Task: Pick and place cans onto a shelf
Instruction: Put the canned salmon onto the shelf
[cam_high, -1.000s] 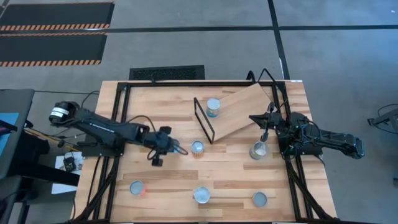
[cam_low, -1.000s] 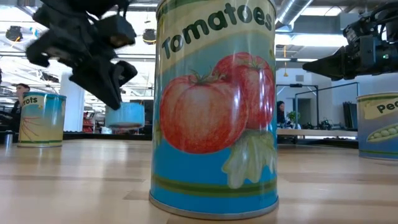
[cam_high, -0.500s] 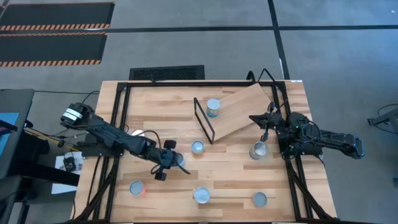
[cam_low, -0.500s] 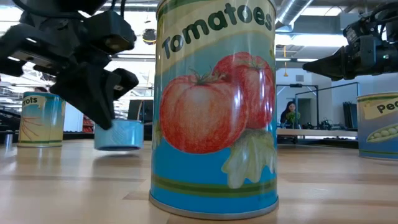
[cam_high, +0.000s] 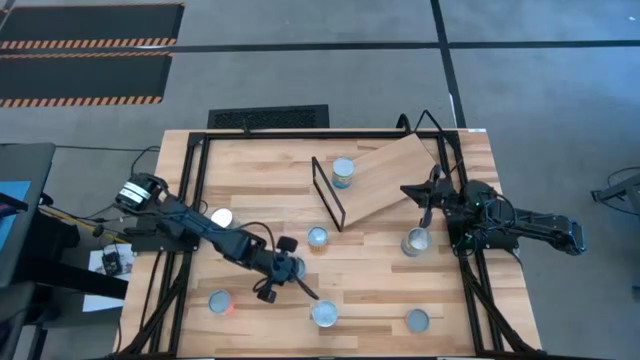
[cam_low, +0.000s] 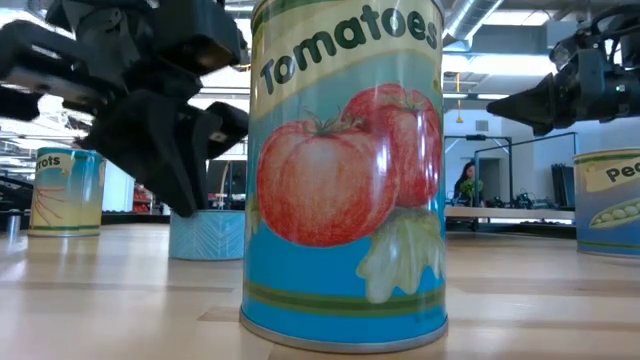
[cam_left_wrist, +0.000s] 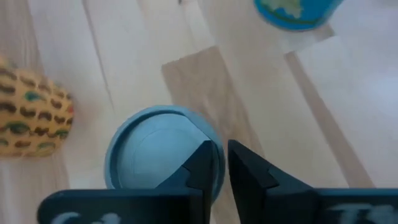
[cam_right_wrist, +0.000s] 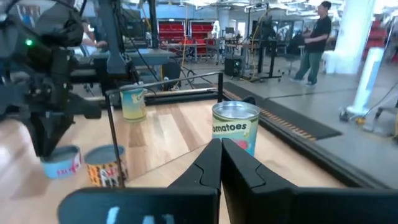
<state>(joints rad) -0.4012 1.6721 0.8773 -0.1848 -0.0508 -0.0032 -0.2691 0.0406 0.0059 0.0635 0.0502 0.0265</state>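
High view, shelf carrying one can, left pincer nearby

A: so what's the left wrist cam got?

B: the left gripper, its two dark fingers pressed nearly together, just a thin slit between them. Right under the tips is a can seen from above, pale blue-grey round top with a blue rim. The fingertips overlap its edge.

A: anything else on the table?

B: yeah, a yellow patterned can beside the blue one, not touching it. And another blue can, well apart, mostly cut off at the frame edge. Light wood planks all round.
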